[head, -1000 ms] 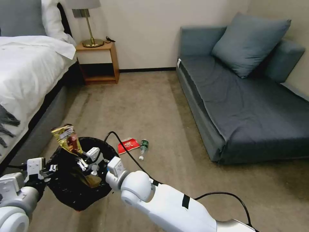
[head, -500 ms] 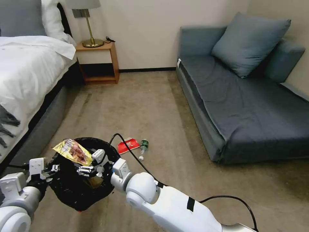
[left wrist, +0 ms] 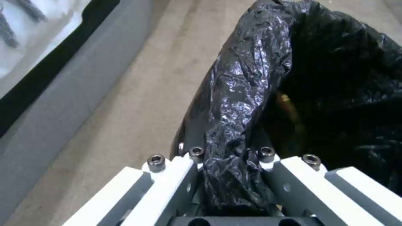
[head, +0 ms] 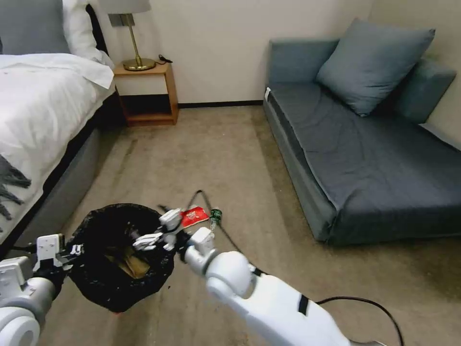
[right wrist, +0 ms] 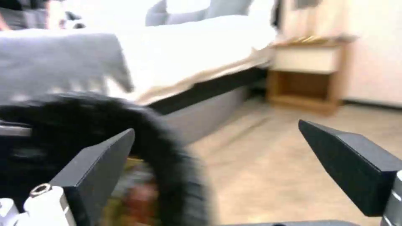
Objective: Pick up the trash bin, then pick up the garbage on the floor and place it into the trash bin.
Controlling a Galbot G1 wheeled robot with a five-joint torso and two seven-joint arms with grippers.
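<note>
Snack wrapper [head: 128,265] now dropped from R hand [head: 152,234] into trash bin [head: 96,283]; R hand open above rim. L hand [left wrist: 228,163] clamps bin rim.

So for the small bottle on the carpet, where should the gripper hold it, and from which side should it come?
Probably across its middle, coming down from above. The bottle lies flat on the floor, its length pointing toward and away from the robot, so fingers closing left and right would fit its round body. The red packet lies close on its left, so that finger needs care.
</note>
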